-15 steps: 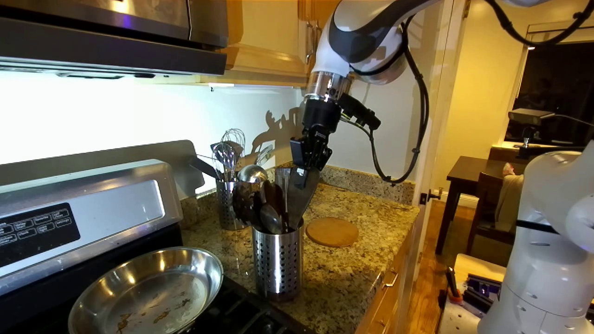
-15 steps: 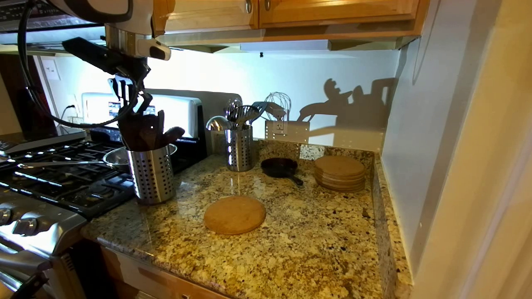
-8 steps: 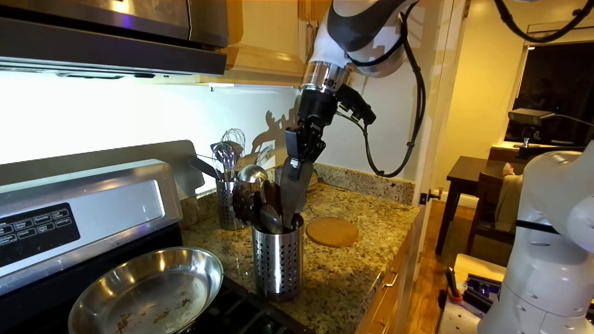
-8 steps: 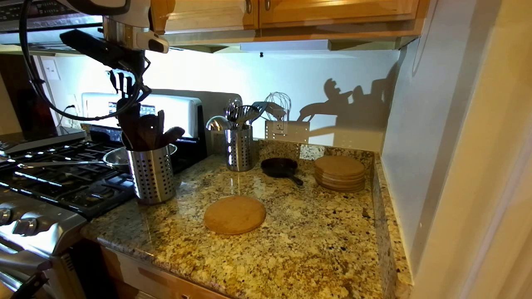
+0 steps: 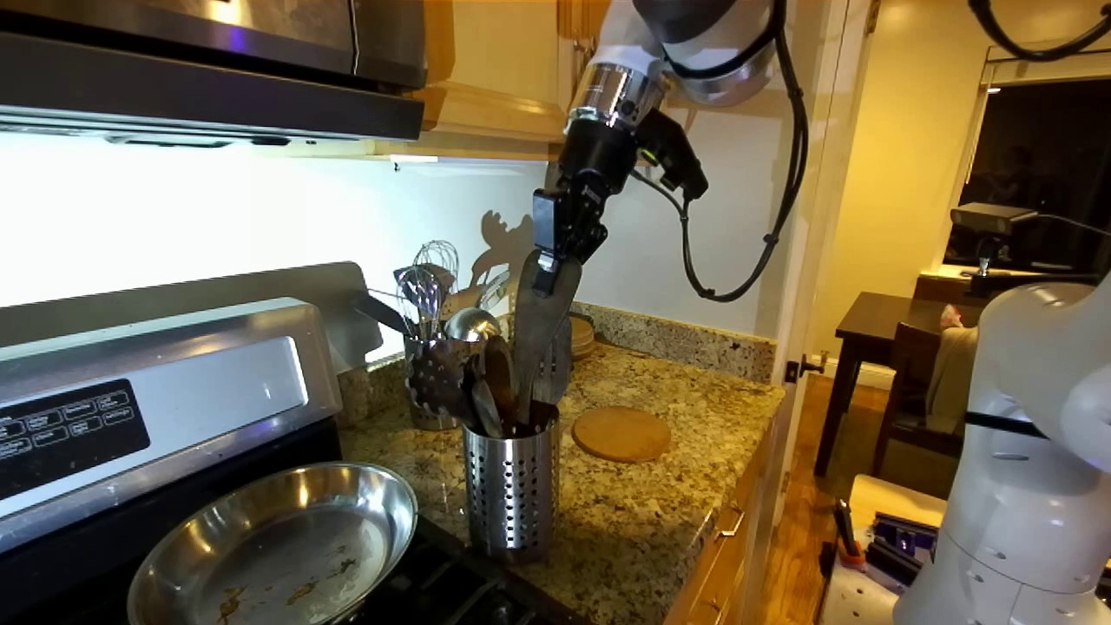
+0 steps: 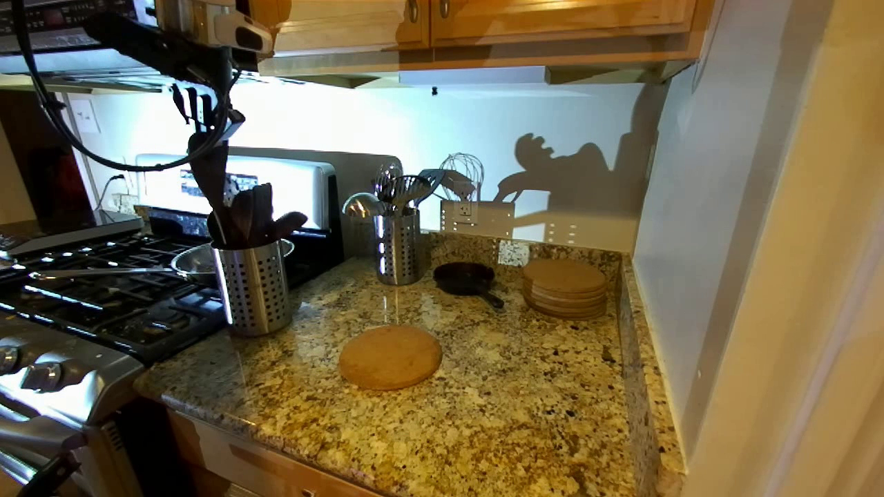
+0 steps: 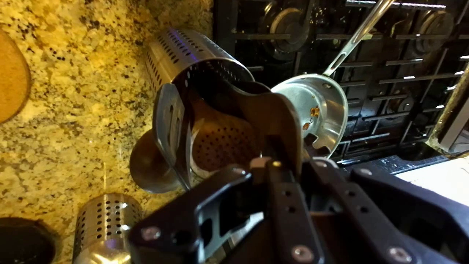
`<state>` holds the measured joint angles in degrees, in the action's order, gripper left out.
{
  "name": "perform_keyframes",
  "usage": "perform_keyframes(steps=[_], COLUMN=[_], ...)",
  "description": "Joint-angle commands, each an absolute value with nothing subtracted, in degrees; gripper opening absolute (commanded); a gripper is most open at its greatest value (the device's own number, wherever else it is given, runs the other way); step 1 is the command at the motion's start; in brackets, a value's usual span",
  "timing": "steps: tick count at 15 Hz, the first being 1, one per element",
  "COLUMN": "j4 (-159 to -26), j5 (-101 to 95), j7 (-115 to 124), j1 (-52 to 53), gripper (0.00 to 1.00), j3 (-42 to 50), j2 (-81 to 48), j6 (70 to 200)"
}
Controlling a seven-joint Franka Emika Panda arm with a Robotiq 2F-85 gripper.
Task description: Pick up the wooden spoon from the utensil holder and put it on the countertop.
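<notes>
The wooden spoon (image 5: 540, 325) stands upright, slightly tilted, with its broad brown head up; it also shows in an exterior view (image 6: 209, 169) and the wrist view (image 7: 273, 113). My gripper (image 5: 553, 265), also in an exterior view (image 6: 214, 121), is shut on its head, one finger on each face in the wrist view (image 7: 296, 150). The handle's lower end is hidden inside the utensil holder (image 5: 512, 495), a perforated silver cylinder also in an exterior view (image 6: 253, 290) and the wrist view (image 7: 172, 55). The holder stands on the speckled countertop (image 6: 497, 400) beside the stove.
Several other utensils (image 5: 486, 391) crowd the holder around the spoon. A steel pan (image 5: 278, 547) sits on the stove. A second metal container (image 6: 398, 248) with a ladle and whisks stands behind. A round board (image 6: 390, 357), a small black pan (image 6: 464, 277) and stacked boards (image 6: 565, 286) lie on the countertop.
My gripper has risen with the wooden spoon, whose head is now higher above the holder. The holder has shifted slightly, and other utensils in it have turned or leaned.
</notes>
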<state>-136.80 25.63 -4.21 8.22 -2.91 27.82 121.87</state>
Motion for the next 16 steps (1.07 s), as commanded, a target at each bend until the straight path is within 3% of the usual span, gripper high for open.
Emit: perform_keyframes(steps=[1, 16], j4=[-136.09, -133.03], j5=[26.56, 25.03], j7=[-4.97, -5.14], j1=[9.01, 8.75], gripper=[0.07, 0.08], j3=[-1.62, 0.65], j2=[32.47, 46.45], j6=[119.96, 119.79])
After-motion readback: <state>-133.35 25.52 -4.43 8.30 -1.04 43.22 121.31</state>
